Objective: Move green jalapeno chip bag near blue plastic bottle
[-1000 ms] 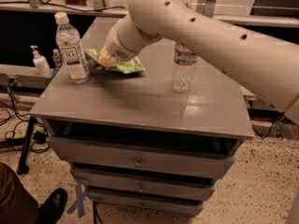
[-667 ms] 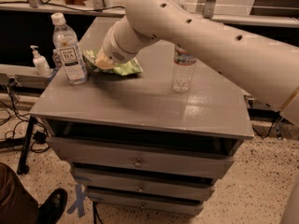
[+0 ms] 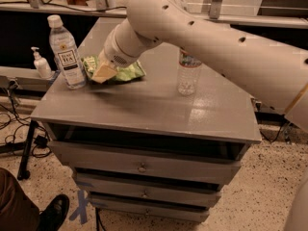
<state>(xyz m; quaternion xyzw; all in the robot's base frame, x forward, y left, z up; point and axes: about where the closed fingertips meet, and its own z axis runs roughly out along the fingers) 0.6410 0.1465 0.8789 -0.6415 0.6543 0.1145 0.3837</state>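
Note:
The green jalapeno chip bag (image 3: 124, 72) lies flat on the grey cabinet top (image 3: 154, 107), just right of the blue plastic bottle (image 3: 67, 52). That bottle stands upright at the back left, with a white cap and a white "TEA" label. My gripper (image 3: 103, 72) comes down from the upper right and sits on the left end of the bag, between the bag and the bottle. It hides part of the bag. The large cream arm crosses the view from the right.
A clear water bottle (image 3: 188, 72) stands upright right of the bag. A small white pump bottle (image 3: 41, 64) stands on a lower shelf to the left. Drawers (image 3: 142, 166) lie below the top. A shoe (image 3: 52, 213) and cables are on the floor at left.
The gripper and the chip bag have shifted a little to the left, closer to the tea bottle. The tea bottle has also shifted a little to the left; the water bottle has stayed where it was.

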